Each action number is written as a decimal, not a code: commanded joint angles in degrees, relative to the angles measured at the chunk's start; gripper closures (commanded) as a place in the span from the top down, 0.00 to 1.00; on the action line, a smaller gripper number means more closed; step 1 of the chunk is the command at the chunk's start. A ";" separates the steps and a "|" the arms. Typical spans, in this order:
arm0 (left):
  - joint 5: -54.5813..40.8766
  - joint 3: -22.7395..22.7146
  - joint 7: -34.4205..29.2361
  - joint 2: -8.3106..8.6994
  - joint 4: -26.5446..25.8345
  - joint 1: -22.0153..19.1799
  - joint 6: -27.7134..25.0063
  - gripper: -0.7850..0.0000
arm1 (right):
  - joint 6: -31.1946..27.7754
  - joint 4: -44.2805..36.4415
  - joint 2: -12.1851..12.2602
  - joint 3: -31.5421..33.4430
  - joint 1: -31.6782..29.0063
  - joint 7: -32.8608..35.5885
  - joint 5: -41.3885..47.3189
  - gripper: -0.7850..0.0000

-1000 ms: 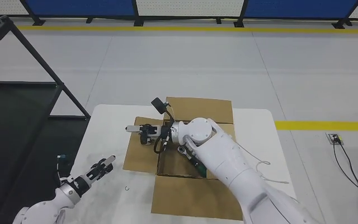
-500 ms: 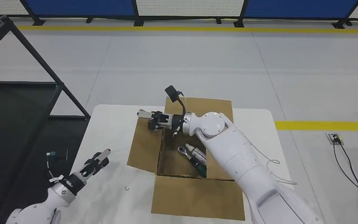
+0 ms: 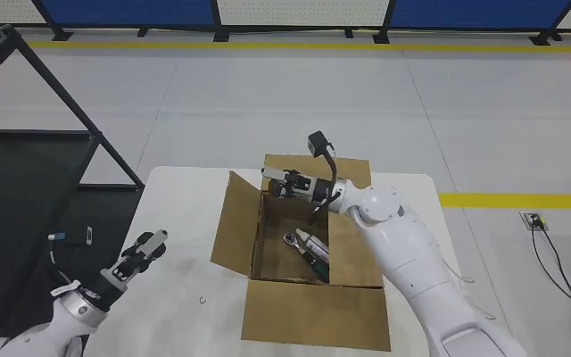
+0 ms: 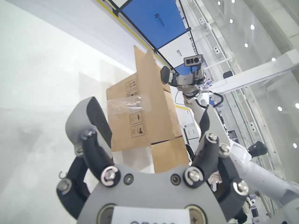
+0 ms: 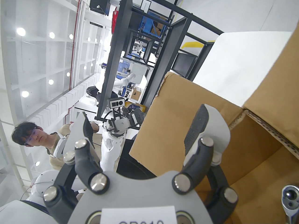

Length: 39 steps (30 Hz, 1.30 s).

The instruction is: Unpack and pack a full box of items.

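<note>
Box sat open mid-table, toward the right side. Near flap lay flat toward the robot, far flap folded out the other way, right flap folded in over the right part of the opening. Left flap stood tilted up, not lying down. From the left wrist view the box showed its outer side wall with a strip of clear tape, and the left flap rose above it.

Tool lay inside on the box floor, silver head toward the left, dark handle angled toward the near right. Its silver head also showed at the corner of the right wrist view, inside the box.

Right gripper hung over the far left corner of the box, by the far end of the left flap. Its jaws were spread and held nothing. The flap sat just beyond the fingertips; contact couldn't be told. It showed small from the left wrist view too, above the flap's top edge.

Left gripper hovered at the near left of the table, well apart from the box, pointing toward it. Jaws spread, nothing between them.

Small clip lay on the table, between the left gripper and the near flap.
</note>
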 commanded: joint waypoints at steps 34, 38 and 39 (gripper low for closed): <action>-1.58 26.38 -13.55 -0.29 -0.67 -31.74 19.75 1.00 | 8.26 -46.87 10.50 28.01 -30.38 3.94 -8.58 1.00; -4.97 32.39 -16.14 -1.16 4.55 -38.42 20.71 1.00 | 8.48 -50.64 11.21 29.60 -32.26 3.33 -10.43 1.00; -5.65 34.31 -16.65 -1.48 5.97 -40.30 20.90 1.00 | 8.32 -51.20 11.45 30.41 -32.68 3.70 -10.52 1.00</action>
